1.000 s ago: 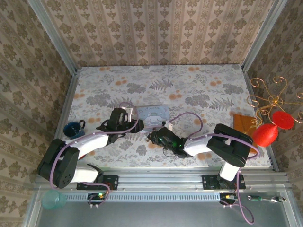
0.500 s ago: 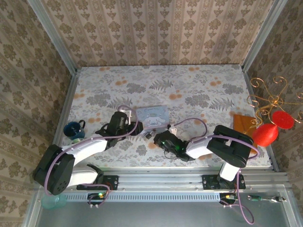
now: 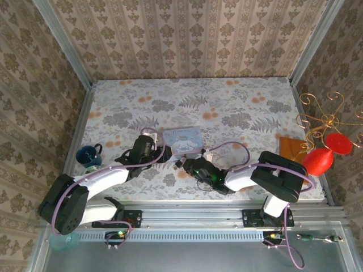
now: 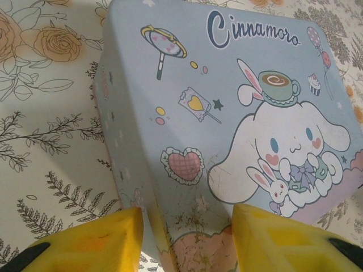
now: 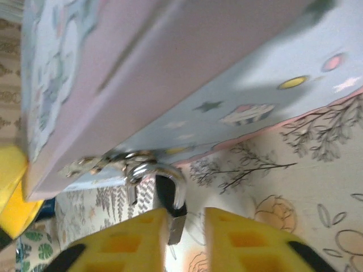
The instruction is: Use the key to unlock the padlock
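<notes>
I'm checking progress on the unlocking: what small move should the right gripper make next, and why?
Probably ease the right gripper shut on the tiny dark padlock with a silvery shackle: it hangs from the hasp of the pale blue cartoon-printed tin box, between its open jaws, so a gentle close would steady it.

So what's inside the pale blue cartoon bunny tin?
Hidden: the lid of the pale blue printed tin box is down, and a small dark padlock with a silvery shackle hangs on its clasp.

Behind each pincer you have white arm links (image 3: 105,175) joined by black joints, with a purple cable (image 3: 231,143) looping alongside. Your left gripper (image 4: 187,238) and right gripper (image 5: 186,238) carry blocky yellow fingers (image 4: 96,243) with black inlays.
</notes>
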`<state>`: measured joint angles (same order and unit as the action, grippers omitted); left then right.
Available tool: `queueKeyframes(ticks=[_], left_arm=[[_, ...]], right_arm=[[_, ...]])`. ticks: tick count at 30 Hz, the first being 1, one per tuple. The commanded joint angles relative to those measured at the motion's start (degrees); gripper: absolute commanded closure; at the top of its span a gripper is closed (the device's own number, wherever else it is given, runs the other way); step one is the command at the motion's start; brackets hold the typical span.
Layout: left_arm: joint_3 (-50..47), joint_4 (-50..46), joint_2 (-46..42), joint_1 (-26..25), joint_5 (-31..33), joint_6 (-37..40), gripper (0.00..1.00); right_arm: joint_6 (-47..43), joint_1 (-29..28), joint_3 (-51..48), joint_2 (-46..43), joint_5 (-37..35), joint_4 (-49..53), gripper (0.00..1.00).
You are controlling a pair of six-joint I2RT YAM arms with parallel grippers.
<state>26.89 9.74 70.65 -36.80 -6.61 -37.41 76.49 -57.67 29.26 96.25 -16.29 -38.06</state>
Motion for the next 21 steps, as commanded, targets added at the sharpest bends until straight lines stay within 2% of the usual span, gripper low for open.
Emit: queueKeyframes(ticks=[1, 8, 13, 21], left_arm=[[-1.51, -3.84, 1.94, -0.56, -0.12, -1.17, 0.55], [-1.11, -3.7, 1.86, -0.56, -0.29, -1.47, 0.55], [-1.31, -3.59, 1.6, -0.98, -0.25, -2.22, 0.55], [-1.48, -3.3, 1.51, -2.53, 0.67, -3.24, 0.55]], right_arm=[[-3.52, -1.53, -0.1, -0.65, -1.71, -1.49, 0.68], [-3.57, -2.62, 2.38, 2.16, -1.71, -0.24, 0.63], [-2.78, -2.54, 6.6, 2.72, -3.45, 9.74, 0.61], [-0.42, -1.44, 10.25, 5.3, -3.58, 15.61, 0.61]])
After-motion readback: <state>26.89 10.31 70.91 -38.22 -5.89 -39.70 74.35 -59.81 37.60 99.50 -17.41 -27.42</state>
